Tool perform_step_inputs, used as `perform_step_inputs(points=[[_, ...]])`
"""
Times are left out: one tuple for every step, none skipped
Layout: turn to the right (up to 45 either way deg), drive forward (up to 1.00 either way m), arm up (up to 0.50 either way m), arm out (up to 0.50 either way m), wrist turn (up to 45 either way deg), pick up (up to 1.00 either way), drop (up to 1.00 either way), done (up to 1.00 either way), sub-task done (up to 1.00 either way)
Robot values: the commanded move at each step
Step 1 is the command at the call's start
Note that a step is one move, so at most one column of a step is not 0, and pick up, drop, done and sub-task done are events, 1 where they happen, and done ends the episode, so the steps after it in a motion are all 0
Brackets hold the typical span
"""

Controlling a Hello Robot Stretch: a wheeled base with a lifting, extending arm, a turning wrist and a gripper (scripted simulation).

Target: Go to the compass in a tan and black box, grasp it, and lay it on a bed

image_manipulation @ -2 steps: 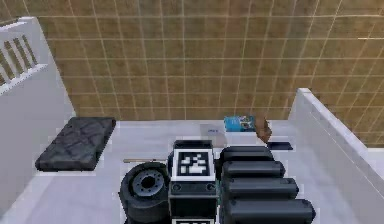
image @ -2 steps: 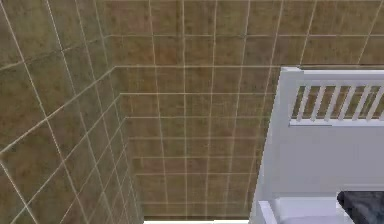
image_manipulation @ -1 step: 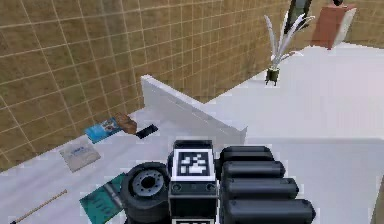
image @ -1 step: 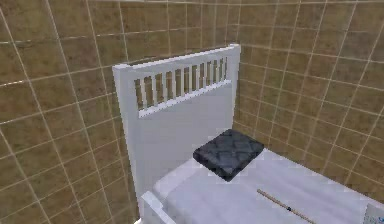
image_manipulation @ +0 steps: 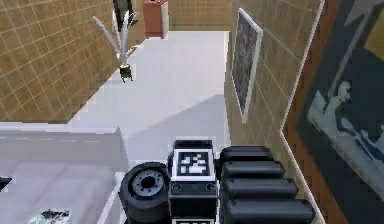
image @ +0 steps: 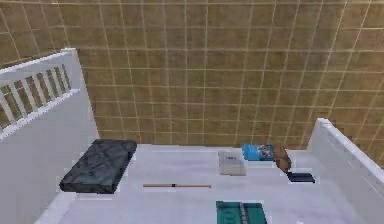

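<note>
Dark arm bar point(image_manipulation: 255, 190) and gripper point(image_manipulation: 147, 190) sit lowest (grip and load: cannot tell); on the bed point(image: 185, 165), right of its dark pillow point(image: 98, 165), lie a stick point(image: 176, 186) and pale box point(image: 232, 163).

1. A dark mottled pillow point(image: 98, 165) lies flat at the forward view's lower left.
2. A thin brown stick point(image: 177, 186) lies level near the middle, right of the pillow and apart from it.
3. A pale grey slab point(image: 232, 163) lies up and right of the stick, with a blue object point(image: 256, 152) just beside it.
4. A small dark blue item point(image: 299, 178) lies farther right.
5. A teal patterned item point(image: 240, 212) is cut off by the bottom edge.
6. A tan tiled wall point(image: 200, 60) stands behind.
7. In the arm side view, a plant point(image_manipulation: 124, 45) with pale drooping leaves stands in a small dark pot on the pale floor point(image_manipulation: 190, 80).
8. A reddish-brown cabinet point(image_manipulation: 154, 17) stands beyond the plant.
9. On the wall at the right hang a white-framed picture point(image_manipulation: 246, 60) and, nearer, a larger brown-bordered picture point(image_manipulation: 345, 105).
</note>
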Motion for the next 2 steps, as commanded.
perform_step_inputs(points=[[-45.0,0.0,0.0,0.0,0.0,0.0,0.0,0.0,0.0],[-24.0,0.0,0.0,0.0,0.0,0.0,0.0,0.0,0.0]])
